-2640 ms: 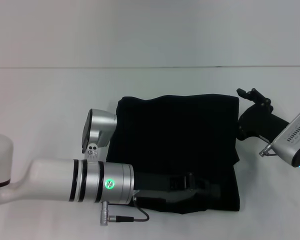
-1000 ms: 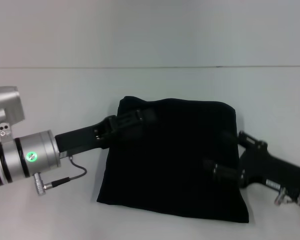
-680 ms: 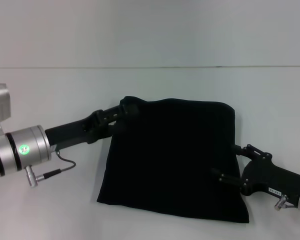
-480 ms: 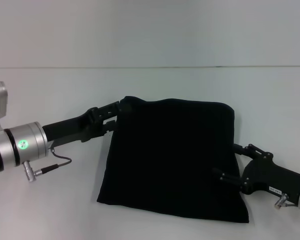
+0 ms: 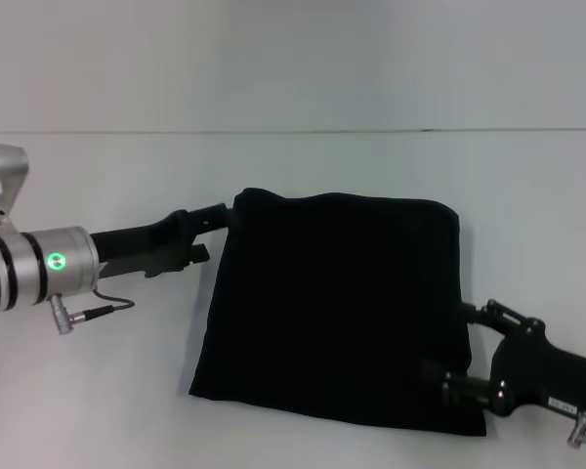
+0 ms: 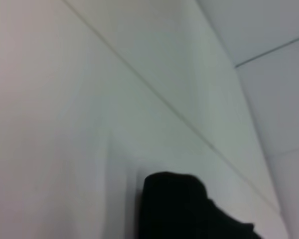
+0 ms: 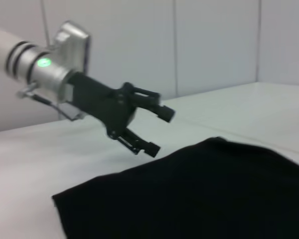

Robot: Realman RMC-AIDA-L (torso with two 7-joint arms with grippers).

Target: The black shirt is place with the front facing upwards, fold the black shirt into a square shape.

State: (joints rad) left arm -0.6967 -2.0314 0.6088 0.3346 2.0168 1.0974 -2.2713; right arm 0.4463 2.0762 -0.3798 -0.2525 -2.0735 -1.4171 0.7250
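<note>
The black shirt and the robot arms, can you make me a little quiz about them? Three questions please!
1. True or false: the black shirt lies folded into a roughly square shape on the white table.
2. Which gripper is at the shirt's far corner: A) left gripper B) right gripper?
3. Fill in: in the right wrist view, the left gripper's fingers are ____ and hold nothing.

Key: 1 true; 2 A; 3 open.
</note>
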